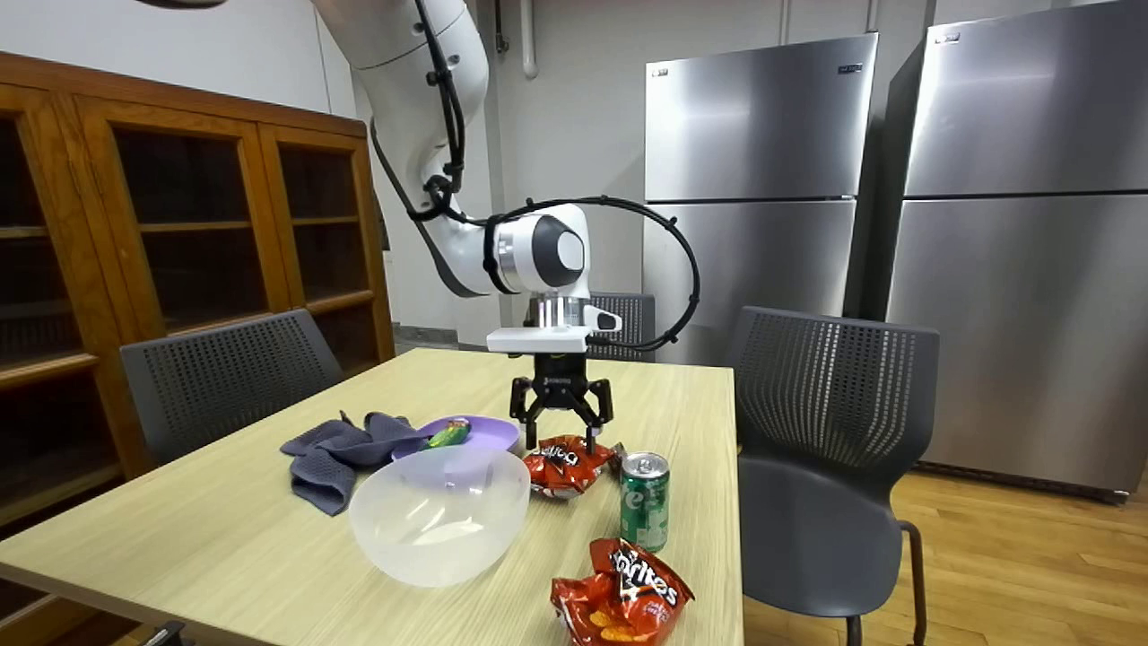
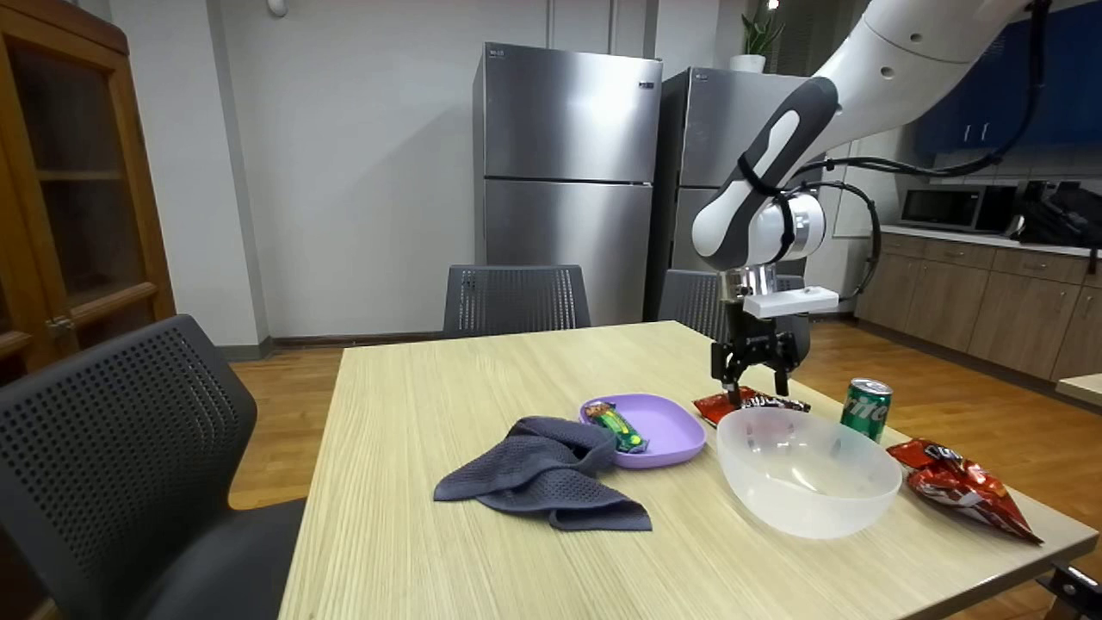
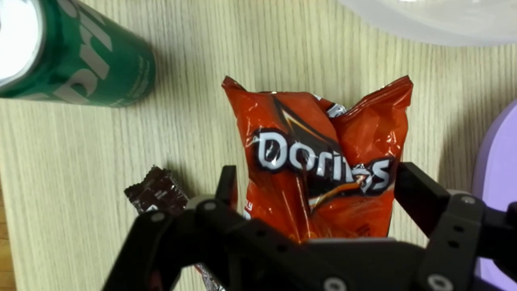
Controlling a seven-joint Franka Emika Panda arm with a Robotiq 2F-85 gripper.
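Holds the gripper (image 1: 560, 447) spread wide over a red chip bag (image 3: 319, 161) lying on the desk (image 2: 456, 387) between a green can (image 1: 644, 507) and a purple plate (image 2: 667, 430), possibly brushing the bag at one edge.

The arm (image 1: 408, 135) is bent, its fingers (image 3: 420, 196) spread wide, pointing downward.

Cropping the can (image 3: 105, 64), bowl (image 3: 428, 33) and plate (image 3: 499, 161) at the wrist view's edges, hiding the lower end of the chip bag (image 3: 315, 133) behind the gripper (image 3: 318, 178), cutting off a second bag (image 1: 628, 597) at the bottom in an exterior view
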